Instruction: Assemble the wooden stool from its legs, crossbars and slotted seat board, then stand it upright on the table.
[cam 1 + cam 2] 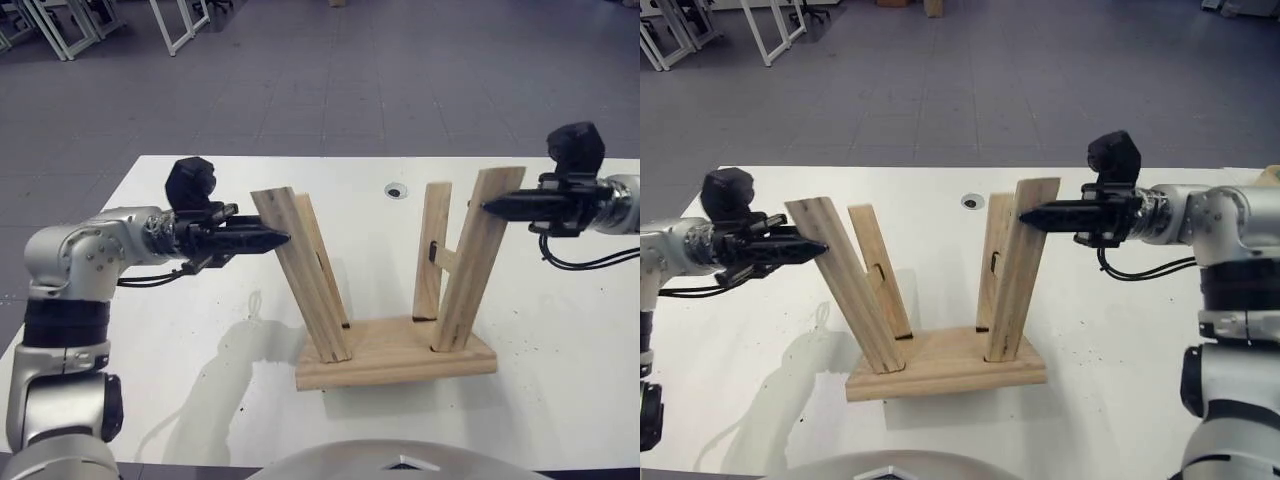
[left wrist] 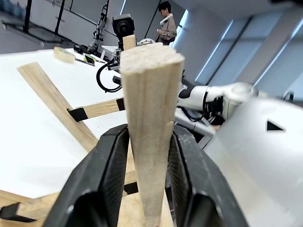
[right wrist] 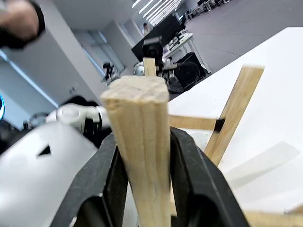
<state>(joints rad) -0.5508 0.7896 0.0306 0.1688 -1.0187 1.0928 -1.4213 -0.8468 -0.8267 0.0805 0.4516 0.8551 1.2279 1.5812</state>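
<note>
The wooden stool is held upside down just above the white table [image 1: 190, 400], its seat board [image 1: 400, 362] flat and its legs pointing up and splayed outward. My left gripper [image 1: 278, 238] is shut on the top end of the near left leg [image 1: 310, 285]. In the left wrist view that leg [image 2: 150, 94] sits clamped between the black fingers [image 2: 106, 165]. My right gripper [image 1: 492, 207] is shut on the top of the near right leg [image 1: 472, 270], which the right wrist view shows as a leg [image 3: 142, 137] between fingers [image 3: 191, 165]. A short crossbar [image 1: 447, 259] joins the right pair of legs.
A small round hole [image 1: 396, 190] lies in the table behind the stool. The two far legs [image 1: 322, 255] [image 1: 432, 250] stand behind the held ones. Open tabletop lies to the left, right and front of the seat board.
</note>
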